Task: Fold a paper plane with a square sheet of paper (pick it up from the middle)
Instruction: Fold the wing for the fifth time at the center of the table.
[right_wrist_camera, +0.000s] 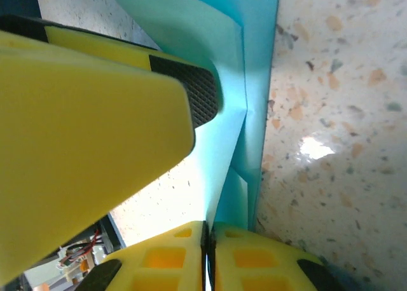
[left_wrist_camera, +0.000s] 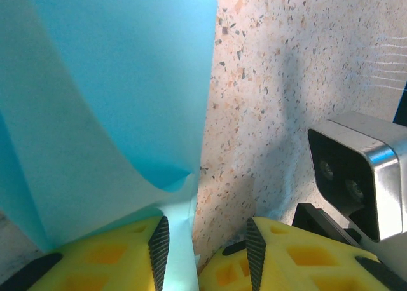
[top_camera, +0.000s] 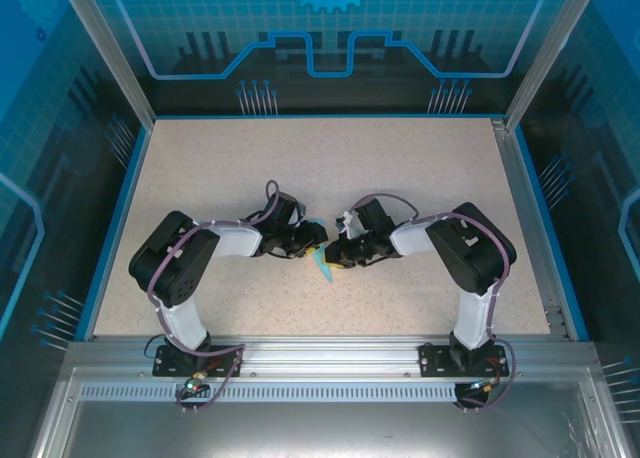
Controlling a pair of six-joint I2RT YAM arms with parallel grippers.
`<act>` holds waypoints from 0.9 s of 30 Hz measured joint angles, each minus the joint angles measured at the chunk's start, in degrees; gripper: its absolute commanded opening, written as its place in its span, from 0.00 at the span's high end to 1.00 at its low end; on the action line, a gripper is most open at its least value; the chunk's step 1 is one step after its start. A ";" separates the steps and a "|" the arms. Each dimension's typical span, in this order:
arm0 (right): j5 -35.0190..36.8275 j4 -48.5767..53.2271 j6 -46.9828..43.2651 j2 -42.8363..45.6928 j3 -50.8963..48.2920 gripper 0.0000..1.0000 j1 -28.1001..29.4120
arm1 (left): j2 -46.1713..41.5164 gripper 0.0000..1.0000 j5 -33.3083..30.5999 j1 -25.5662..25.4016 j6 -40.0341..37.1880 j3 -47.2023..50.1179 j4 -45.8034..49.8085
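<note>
The square sheet of paper (top_camera: pixel 323 266) is light-blue and partly folded, and it rests between my two grippers at the middle of the table. My right gripper (right_wrist_camera: pixel 208 230) is shut on its lower edge, and the folded layers (right_wrist_camera: pixel 254 81) rise upright from the closed jaws. My left gripper (left_wrist_camera: pixel 206 230) is open, with bare table showing in the gap. A curled flap of the paper (left_wrist_camera: pixel 114 100) runs down along its left pad (left_wrist_camera: pixel 160 240) and stays apart from the right pad (left_wrist_camera: pixel 254 240). In the top view the left gripper (top_camera: pixel 312 246) and right gripper (top_camera: pixel 338 258) almost touch.
The speckled beige table (top_camera: pixel 400 168) is walled by blue panels and aluminium posts. The right arm's wrist camera (left_wrist_camera: pixel 359 170) sits close to my left gripper. One yellow finger of the left gripper (right_wrist_camera: pixel 95 113) presses on the paper just above my right jaws.
</note>
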State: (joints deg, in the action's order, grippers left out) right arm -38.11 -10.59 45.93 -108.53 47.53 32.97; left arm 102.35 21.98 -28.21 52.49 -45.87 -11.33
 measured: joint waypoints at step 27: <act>2.10 6.69 -2.10 3.54 -0.09 0.93 2.27 | 0.00 0.60 0.02 0.00 -0.11 -0.02 0.28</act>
State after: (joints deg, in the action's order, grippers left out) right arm -36.01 -3.90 43.83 -104.99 47.44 35.24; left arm 102.35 22.00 -28.21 52.38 -45.89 -11.05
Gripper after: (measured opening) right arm 0.081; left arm 0.404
